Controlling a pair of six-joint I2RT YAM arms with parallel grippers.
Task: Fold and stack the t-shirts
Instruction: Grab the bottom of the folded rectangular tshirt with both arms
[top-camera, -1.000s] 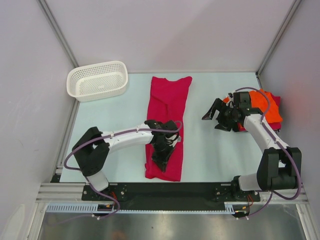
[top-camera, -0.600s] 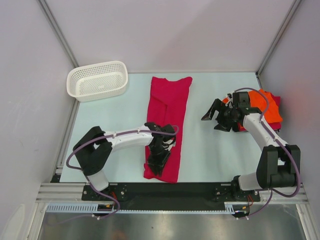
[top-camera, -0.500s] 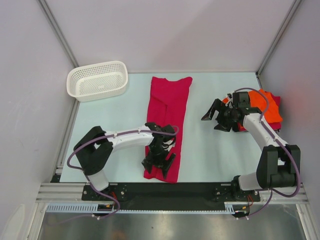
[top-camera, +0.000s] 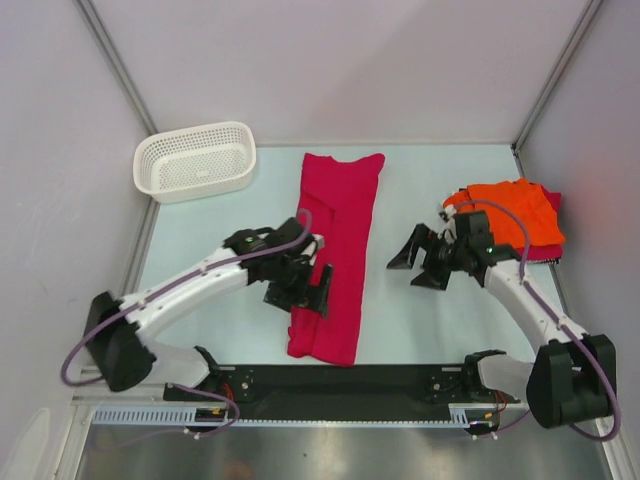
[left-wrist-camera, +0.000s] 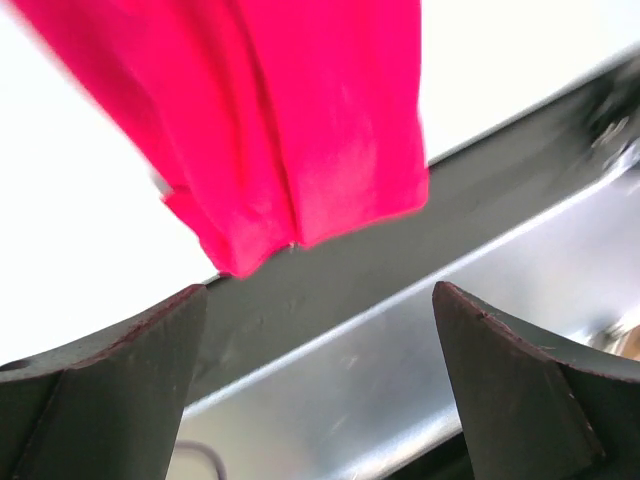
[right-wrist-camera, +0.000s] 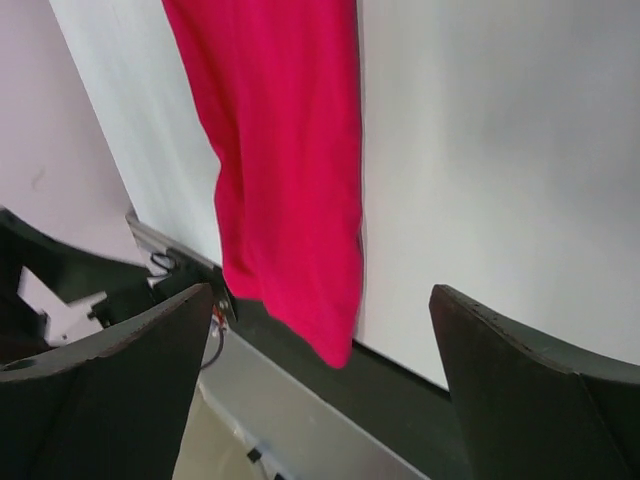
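Left arm (top-camera: 185, 290) stretched long from base, forearm slanting toward crimson t-shirt (top-camera: 340, 210). Left gripper (top-camera: 299, 297) raised over shirt's left edge, lower half, jaws wide, nothing between fingers (left-wrist-camera: 100, 385). Right arm (top-camera: 520, 290) reaching in from shirt's right side. Right gripper (top-camera: 414, 268) near shirt, clear of it, tips toward it, jaws spread, empty.

I see the long folded t-shirt (top-camera: 337, 240) lying mid-surface (top-camera: 415, 190), running from 12 to 6 o'clock. The basket (top-camera: 195, 160) sits at its 10 o'clock, well apart. The t-shirt pile (top-camera: 510, 212), one shirt on another, lies at 3 o'clock. My left hand (top-camera: 298, 297) hangs over the long folded t-shirt's 8 o'clock edge, and my right hand (top-camera: 415, 268) is between it and the t-shirt pile.
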